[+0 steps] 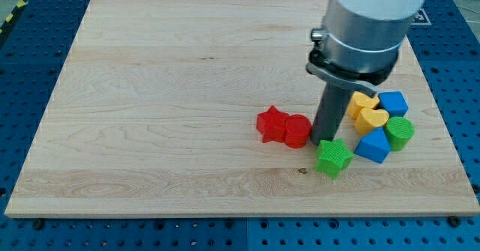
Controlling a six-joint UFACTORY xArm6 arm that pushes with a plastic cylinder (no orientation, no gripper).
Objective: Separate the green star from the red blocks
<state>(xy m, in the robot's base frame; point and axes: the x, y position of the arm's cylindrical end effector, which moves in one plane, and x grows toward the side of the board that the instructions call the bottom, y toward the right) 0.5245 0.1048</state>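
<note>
The arm ends in a dark rod; it carries no claw, so nothing is gripped or held. The tip (325,138) sits on the wooden table (165,94), in the gap between the red blocks and the green star (333,158). The star lies just below and slightly to the view's right of the tip, apparently touching it or nearly so.

The red star (271,124) and the red cylinder-like block (298,130) touch each other, just to the view's left of the tip. The green star stands near the red cylinder-like block but apart from it.

At the view's right is a tight cluster: two yellow heart-shaped blocks (367,111), a blue block (393,103) above them, a green cylinder (400,132), and a blue triangular block (373,145). The green star is just beside the blue triangular block; contact cannot be determined.
</note>
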